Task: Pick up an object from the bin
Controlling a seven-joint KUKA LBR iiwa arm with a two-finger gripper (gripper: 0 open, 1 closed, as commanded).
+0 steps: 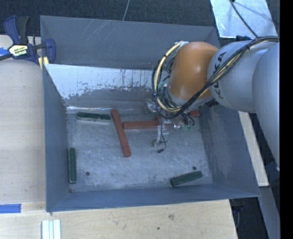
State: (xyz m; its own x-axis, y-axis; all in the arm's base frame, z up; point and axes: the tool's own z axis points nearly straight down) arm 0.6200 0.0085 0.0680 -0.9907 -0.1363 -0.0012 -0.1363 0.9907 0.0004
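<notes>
grey bin [131,39], three reddish-brown sticks [120,133], three dark green sticks [186,179]

No readable text, label or number in the bin [51,133]

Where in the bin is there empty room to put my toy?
The biggest bare floor is front middle, toward the view's bottom edge, between the left green bar, the brown T-shaped piece and the front-right green bar. It is crowded at the back, around the tool and the back green bar.
</notes>
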